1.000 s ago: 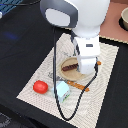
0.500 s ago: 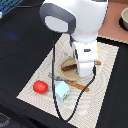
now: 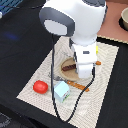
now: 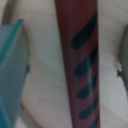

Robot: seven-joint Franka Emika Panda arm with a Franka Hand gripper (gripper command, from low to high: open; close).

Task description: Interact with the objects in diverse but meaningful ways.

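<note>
Overhead, a white Franka Panda arm fills the upper middle of the exterior view, bending down over a pale striped placemat that lies on a dark table. The arm's wrist block partly hides the gripper from this camera, but its fingers are spread wide apart. A black cable loops from the arm down across the mat.

Directly under the wrist sits a round wooden plate. Across it lies a dark brown sausage-like stick, partly hidden by the arm. In the wrist view this stick runs the full height of the picture, reddish brown with a row of dark slanted stripes painted on it, resting on the pale wood of the plate.

A pale blue carton stands upright on the mat, just beside the plate on the side nearer the camera; its teal edge also shows blurred in the wrist view. A red tomato-like ball rests on the mat toward the exterior view's left of the carton, apart from it. A utensil with an orange handle lies between carton and plate. A bowl sits at the far edge, on the exterior view's right.
</note>
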